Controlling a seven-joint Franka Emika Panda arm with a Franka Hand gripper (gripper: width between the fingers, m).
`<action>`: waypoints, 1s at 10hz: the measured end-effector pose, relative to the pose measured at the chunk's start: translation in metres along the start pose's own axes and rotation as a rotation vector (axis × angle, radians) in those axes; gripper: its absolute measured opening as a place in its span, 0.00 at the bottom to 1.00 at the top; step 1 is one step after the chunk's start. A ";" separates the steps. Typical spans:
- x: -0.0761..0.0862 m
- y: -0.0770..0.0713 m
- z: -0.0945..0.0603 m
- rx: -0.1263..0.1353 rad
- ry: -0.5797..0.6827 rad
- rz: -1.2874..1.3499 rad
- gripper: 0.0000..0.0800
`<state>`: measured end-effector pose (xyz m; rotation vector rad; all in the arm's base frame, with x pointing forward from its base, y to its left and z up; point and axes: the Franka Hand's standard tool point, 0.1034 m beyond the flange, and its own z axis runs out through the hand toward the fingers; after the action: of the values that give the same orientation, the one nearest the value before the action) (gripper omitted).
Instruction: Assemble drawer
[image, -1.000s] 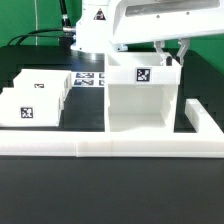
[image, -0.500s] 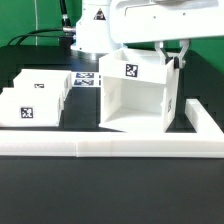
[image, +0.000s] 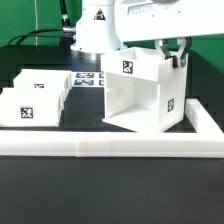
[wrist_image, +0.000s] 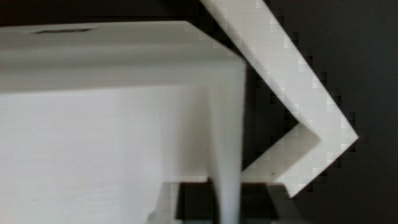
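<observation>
Black table (image: 110, 195) carried everything. Rail (image: 110, 148) ran along the near edge and turned back at the exterior view's right. Shell (image: 135, 95) sat inside that corner with its open face toward the camera, skewed to the rail. We couldn't tell whether its base touched the table. We saw tags on its top front wall and its side wall. Rear box (image: 48, 82) and front box (image: 25, 108) lay touching at the exterior view's left, well apart from the shell. Marker board (image: 88, 78) lay behind, between them and the shell. Gripper (image: 175, 55) was clamped on the shell's upper side wall, a finger on each side. Wrist view showed the shell (wrist_image: 107, 120) close up, with the rail (wrist_image: 285, 60) beyond.
</observation>
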<state>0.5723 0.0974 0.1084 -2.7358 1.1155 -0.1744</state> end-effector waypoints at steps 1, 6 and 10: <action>0.002 0.005 0.001 0.014 -0.002 0.122 0.06; 0.007 0.004 0.002 0.067 0.006 0.410 0.07; 0.007 -0.001 0.005 0.083 -0.020 0.646 0.07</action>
<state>0.5790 0.0934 0.1035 -2.1590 1.8556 -0.0959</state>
